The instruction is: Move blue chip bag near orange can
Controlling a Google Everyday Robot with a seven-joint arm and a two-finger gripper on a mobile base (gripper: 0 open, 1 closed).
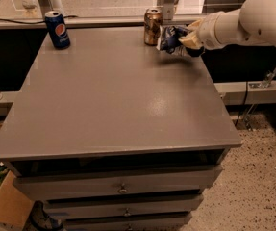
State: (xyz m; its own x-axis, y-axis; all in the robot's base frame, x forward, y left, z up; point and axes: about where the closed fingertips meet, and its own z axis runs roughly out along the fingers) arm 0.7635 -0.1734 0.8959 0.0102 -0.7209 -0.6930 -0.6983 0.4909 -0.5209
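The blue chip bag is a crumpled navy bag with white edges, held at the far right of the grey table. My gripper comes in from the right on a white arm and is shut on the bag's right end. The orange can stands upright at the table's back edge, just left of the bag. Bag and can are almost touching. The bag is held clear of the tabletop.
A blue Pepsi can stands at the back left corner. Drawers run under the table front. A cardboard box lies on the floor at left. A rail and posts line the back edge.
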